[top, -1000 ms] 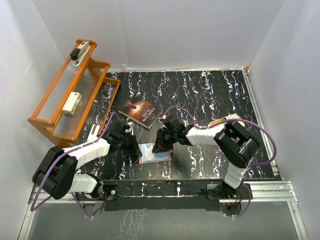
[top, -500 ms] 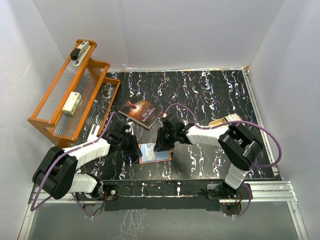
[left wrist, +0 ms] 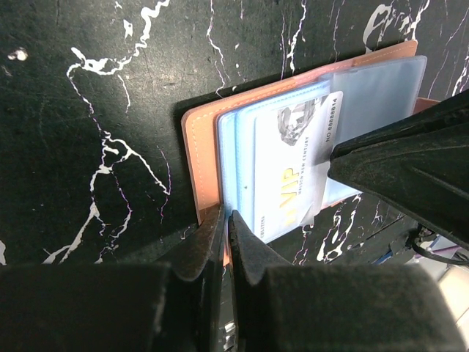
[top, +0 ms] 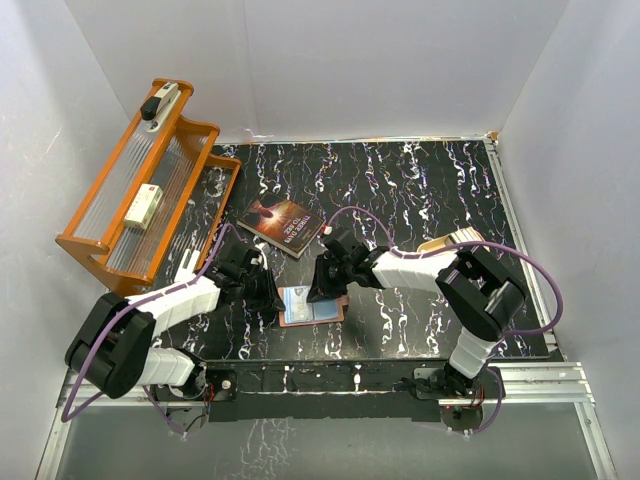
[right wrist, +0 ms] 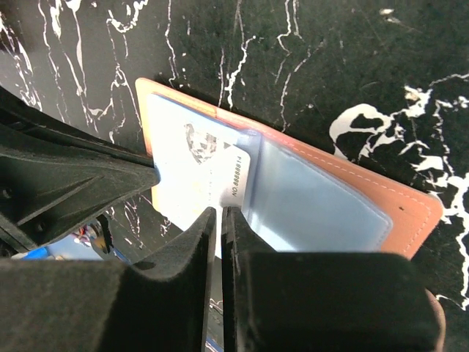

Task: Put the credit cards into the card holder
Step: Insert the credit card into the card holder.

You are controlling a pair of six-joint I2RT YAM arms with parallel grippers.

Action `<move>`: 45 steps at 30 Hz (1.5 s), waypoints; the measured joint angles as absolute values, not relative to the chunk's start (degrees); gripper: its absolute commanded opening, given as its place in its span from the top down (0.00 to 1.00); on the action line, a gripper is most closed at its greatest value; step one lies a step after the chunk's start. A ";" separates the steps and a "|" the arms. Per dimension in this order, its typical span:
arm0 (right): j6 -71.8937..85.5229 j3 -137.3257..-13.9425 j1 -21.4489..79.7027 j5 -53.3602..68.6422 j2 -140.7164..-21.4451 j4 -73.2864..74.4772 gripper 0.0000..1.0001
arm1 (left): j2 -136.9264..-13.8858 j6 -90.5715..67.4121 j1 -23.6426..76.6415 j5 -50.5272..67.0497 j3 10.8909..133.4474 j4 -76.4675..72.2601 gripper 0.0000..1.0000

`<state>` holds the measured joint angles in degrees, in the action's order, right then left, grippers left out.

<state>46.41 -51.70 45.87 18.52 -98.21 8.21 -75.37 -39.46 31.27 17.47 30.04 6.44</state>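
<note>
**Left gripper** (left wrist: 223, 227): jaws closed to a thin slit on the near-left edge of the card holder (left wrist: 194, 147), pinching the leather cover. Purpose, as judged: to pin the open holder flat and stop it sliding while the other arm works on it.

**Right gripper** (right wrist: 220, 224): jaws narrow, with the edge of the credit card (left wrist: 286, 165) between the fingertips. This reads as a light edge grip, which leaves the card face clear so that it can slide along the holder.

**Credit card**: pale blue-white with "VIP" lettering. It lies flat over the left half of the open holder, its right end at the mouth of the clear sleeve (right wrist: 315, 209). Most of it appears to sit under the plastic; only its right end sticks out. The step in hand is judged to be insertion into that sleeve.

**Card holder**: open, leather side down, on the black marbled table (top: 420, 190) at its near centre, between the two grippers.

**Surroundings**: a book (top: 281, 226) lies just beyond the holder on the far side. An orange rack (top: 140, 200) stands at the far left, well apart.

**Caution**: a thin card held by its edge can bow or slip if it catches the sleeve mouth.
</note>
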 measured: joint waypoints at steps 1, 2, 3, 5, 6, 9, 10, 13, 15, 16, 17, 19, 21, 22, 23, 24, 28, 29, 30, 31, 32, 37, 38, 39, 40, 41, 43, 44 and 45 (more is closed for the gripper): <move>46.44 -51.70 45.89 18.68 -98.24 7.94 0.96 | -75.44 -39.46 31.24 17.50 30.04 6.42 0.95; 46.44 -51.70 45.93 18.92 -98.28 7.62 0.96 | -75.53 -39.44 31.27 17.58 30.04 6.39 0.95; 46.50 -51.70 45.98 19.11 -98.30 7.29 0.96 | -75.66 -39.44 31.27 17.63 30.04 6.37 0.95; 46.54 -51.70 46.04 19.49 -98.39 6.85 0.94 | -75.90 -39.46 31.24 17.82 30.06 6.26 0.95; 46.57 -51.70 46.09 19.59 -98.50 6.63 0.92 | -76.12 -39.46 31.27 17.98 30.11 6.15 0.95; 46.68 -51.70 46.13 19.77 -98.74 6.17 0.88 | -77.03 -39.44 31.24 18.50 30.44 5.80 0.95; 46.61 -51.70 46.13 19.75 -98.74 6.22 0.88 | -77.21 -39.44 31.27 18.65 30.50 5.67 0.95; 46.59 -51.70 46.13 19.11 -98.72 6.44 0.92 | -77.36 -39.44 31.24 18.81 30.57 5.56 0.95; 46.52 -51.70 46.15 17.85 -98.45 7.22 0.95 | -77.36 -39.42 31.24 18.83 30.57 5.56 0.95; 46.39 -51.70 46.15 16.88 -98.02 8.16 0.96 | -77.36 -39.42 31.27 18.83 30.57 5.54 0.95; 46.26 -51.70 46.15 15.81 -97.38 9.15 0.97 | -77.36 -39.42 31.27 18.85 30.57 5.54 0.95; 45.87 -51.70 46.17 13.76 -96.07 10.70 0.99 | -77.36 -39.44 31.24 18.87 30.57 5.52 0.95; 45.28 -51.81 46.17 11.73 -94.91 12.25 0.99 | -77.38 -39.44 31.27 18.90 30.57 5.43 0.95; 45.10 -51.94 46.22 10.76 -94.63 12.95 1.00 | -77.38 -39.46 31.27 18.90 30.57 5.37 0.95; 45.04 -52.05 46.35 10.02 -94.59 13.41 1.00 | -77.38 -39.46 31.27 18.90 30.57 5.26 0.95; 45.04 -52.07 46.41 9.21 -94.59 13.74 1.00 | -77.38 -39.46 31.27 18.90 30.57 5.17 0.95; 45.04 -52.10 47.13 7.49 -94.83 15.07 1.00 | -77.38 -39.46 31.27 18.92 30.57 5.04 0.95; 45.06 -52.23 47.44 7.18 -95.13 15.29 1.00 | -77.38 -39.46 31.27 18.94 30.57 4.99 0.95; 45.06 -52.45 47.77 7.01 -95.66 15.46 1.00 | -77.38 -39.44 31.27 18.94 30.57 4.99 0.95; 45.06 -52.73 48.10 6.79 -96.18 15.53 1.00 | -77.38 -39.44 31.27 18.94 30.57 4.97 0.95; 45.06 -52.99 48.49 6.66 -96.86 15.51 1.00 | -77.43 -39.44 31.27 18.94 30.57 4.95 0.95; 45.08 -54.26 49.80 6.57 -98.10 15.46 1.00 | -77.58 -39.46 31.27 19.11 30.57 4.75 0.95; 45.06 -54.59 49.98 6.55 -98.28 15.51 1.00 | -77.60 -39.46 31.24 19.14 30.57 4.73 0.95; 45.04 -54.92 50.17 6.39 -98.52 15.55 1.00 | -77.60 -39.46 31.24 19.14 30.57 4.75 0.95; 45.04 -55.20 50.30 6.26 -98.74 15.68 1.00 | -77.60 -39.46 31.24 19.11 30.57 4.78 0.95; 45.04 -55.53 50.43 6.07 -98.94 15.90 1.00 | -77.60 -39.46 31.24 19.11 30.57 4.80 0.95; 45.06 -55.94 50.63 5.72 -99.18 16.32 1.00 | -77.60 -39.46 31.24 19.11 30.57 4.78 0.95; 45.06 -56.07 50.70 5.63 -99.20 16.45 1.00 | -77.60 -39.44 31.24 19.09 30.57 4.80 0.95; 45.06 -56.14 50.78 5.50 -99.20 16.53 1.00 | -77.60 -39.44 31.24 19.09 30.57 4.80 0.95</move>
<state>45.06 -56.14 50.78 5.50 -99.20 16.53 -77.60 -39.44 31.24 19.09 30.57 4.80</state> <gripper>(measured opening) 0.008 0.052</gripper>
